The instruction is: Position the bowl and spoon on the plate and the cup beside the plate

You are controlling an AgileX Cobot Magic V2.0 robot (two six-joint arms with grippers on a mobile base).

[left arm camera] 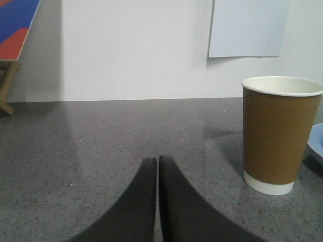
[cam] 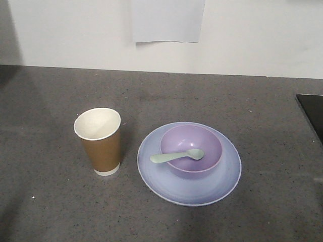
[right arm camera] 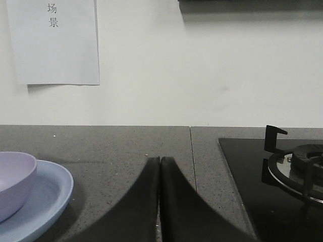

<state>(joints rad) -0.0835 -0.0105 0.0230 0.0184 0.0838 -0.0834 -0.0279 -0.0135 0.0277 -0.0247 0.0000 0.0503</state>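
The lavender bowl (cam: 191,150) sits on the pale blue plate (cam: 222,181), a little toward its back. Inside the bowl lies the mint-green spoon (cam: 176,156), its handle sticking out over the left rim. The brown paper cup (cam: 99,141) stands upright just left of the plate. Neither gripper shows in the front view. In the left wrist view my left gripper (left arm camera: 158,159) is shut on nothing, low over the counter, with the cup (left arm camera: 277,136) ahead to its right. My right gripper (right arm camera: 160,159) is shut and empty, with the plate (right arm camera: 45,199) and bowl (right arm camera: 12,179) at its left.
A dark speckled counter (cam: 50,201) runs back to a white wall with a paper sheet (cam: 166,20) taped on it. A black glass hob (right arm camera: 262,191) with a burner grate (right arm camera: 298,166) lies at the right. A wooden easel with a blue and red board (left arm camera: 15,30) stands far left.
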